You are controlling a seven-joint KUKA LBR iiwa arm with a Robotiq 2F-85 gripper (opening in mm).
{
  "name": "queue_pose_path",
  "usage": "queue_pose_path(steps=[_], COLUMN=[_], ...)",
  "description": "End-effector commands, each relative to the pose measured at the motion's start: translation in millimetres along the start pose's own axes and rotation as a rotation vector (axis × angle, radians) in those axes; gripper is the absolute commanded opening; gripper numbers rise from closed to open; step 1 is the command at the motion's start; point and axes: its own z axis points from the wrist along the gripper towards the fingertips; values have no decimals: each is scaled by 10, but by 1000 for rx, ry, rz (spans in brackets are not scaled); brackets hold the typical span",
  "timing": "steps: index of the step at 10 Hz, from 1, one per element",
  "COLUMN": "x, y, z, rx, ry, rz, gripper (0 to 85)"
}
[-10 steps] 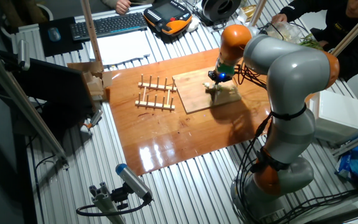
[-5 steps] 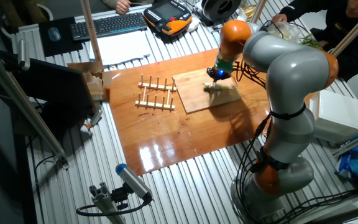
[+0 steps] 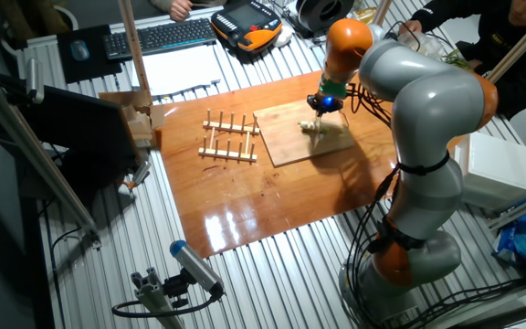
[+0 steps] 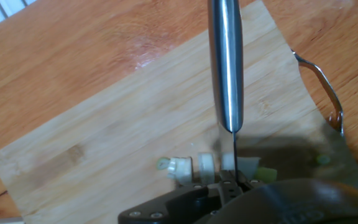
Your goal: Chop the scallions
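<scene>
The scallions [image 4: 182, 167] lie as short pale cut pieces on the wooden board [image 4: 117, 137], right under the blade. A steel knife [image 4: 226, 68] is seen spine-on, its handle pointing away from the hand. My gripper [image 4: 229, 186] is shut on the knife's blade at the bottom of the hand view, its fingers mostly hidden. In the fixed view the gripper [image 3: 325, 103] hangs just above the scallions [image 3: 325, 129] at the right part of the board [image 3: 281, 137].
A wooden peg rack [image 3: 229, 137] lies left of the board. A metal handle [image 4: 321, 84] sticks out at the board's right edge. A keyboard [image 3: 161, 37] and a teach pendant [image 3: 249, 23] sit at the back, a white box [image 3: 500, 169] at the right.
The gripper with the knife has lifted a little. The scallion pieces stay on the board.
</scene>
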Motion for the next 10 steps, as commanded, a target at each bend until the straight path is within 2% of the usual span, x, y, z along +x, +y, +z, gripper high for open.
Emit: queue_pose_path(steps=[1, 10], x=[-9, -8], y=[-26, -103], z=[4, 97], rx=[3, -6], ry=[-5, -15], rz=[-5, -13], gripper=[0, 0])
